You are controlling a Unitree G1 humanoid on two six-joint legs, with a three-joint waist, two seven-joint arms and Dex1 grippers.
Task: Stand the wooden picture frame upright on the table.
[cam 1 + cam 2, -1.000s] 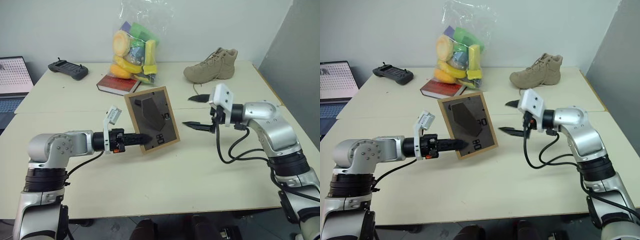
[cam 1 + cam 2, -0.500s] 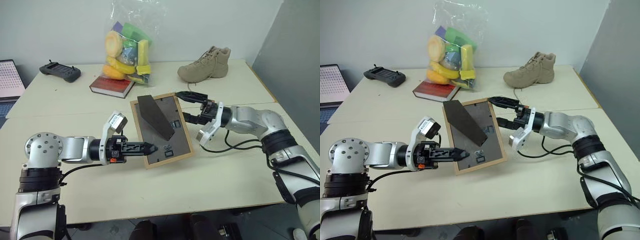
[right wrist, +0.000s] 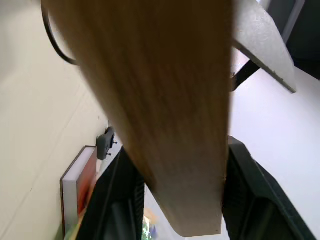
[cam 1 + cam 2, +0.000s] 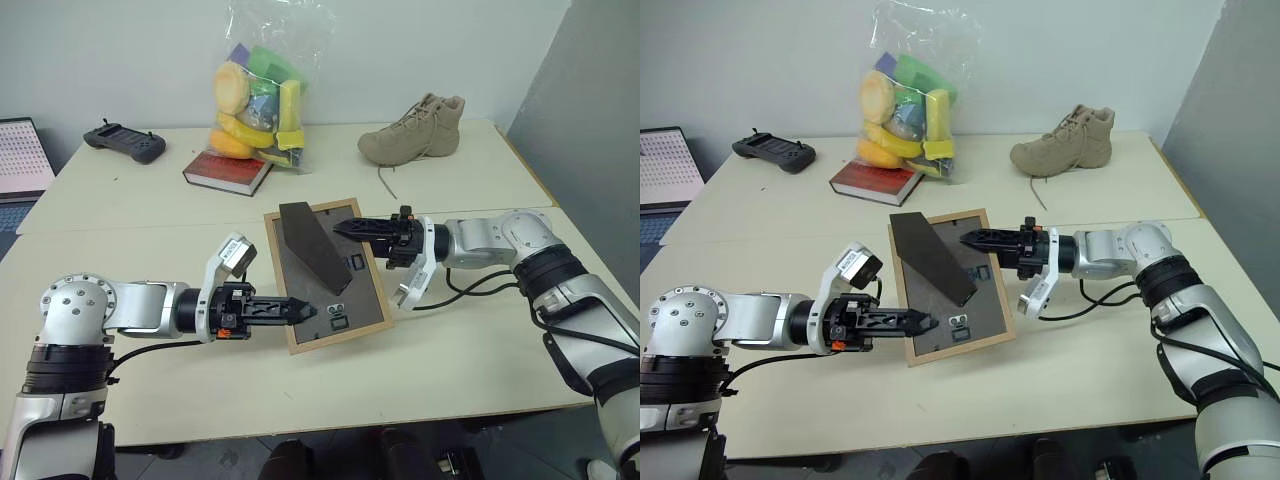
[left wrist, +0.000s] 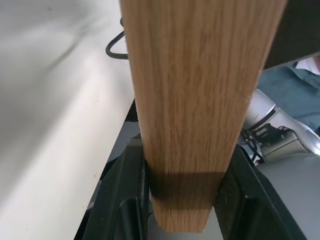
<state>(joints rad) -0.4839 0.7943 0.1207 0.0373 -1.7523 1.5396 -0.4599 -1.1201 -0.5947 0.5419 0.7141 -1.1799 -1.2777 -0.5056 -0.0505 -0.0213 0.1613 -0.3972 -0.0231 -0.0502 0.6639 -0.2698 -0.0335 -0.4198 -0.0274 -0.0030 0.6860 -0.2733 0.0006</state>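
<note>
Pinches the lower left edge of the wooden picture frame (image 4: 325,290) between the left fingers (image 4: 300,310), pale wood filling the gap in the left wrist view. Carries the frame above the near half of the surface (image 4: 450,350), back face up and leaning, not yet standing. Now grips the right edge too with the right fingers (image 4: 350,228): spread wide and well apart from the frame a second ago, closed on the wood at present. Means a two-sided hold, probably steady enough to tip the frame up and set it down on its stand (image 4: 312,245). Shows straight-grained light wood around the rim, a matt dark brown backing with small metal clips, and a flat tapered stand already swung out. Offers a pale cream, smooth, seamed top to land on. Leaves, farther back, a red hardcover book (image 4: 225,170), a crinkled clear bag of bright foam toys (image 4: 262,85), a tan suede boot (image 4: 415,130) and a black controller (image 4: 123,142).
</note>
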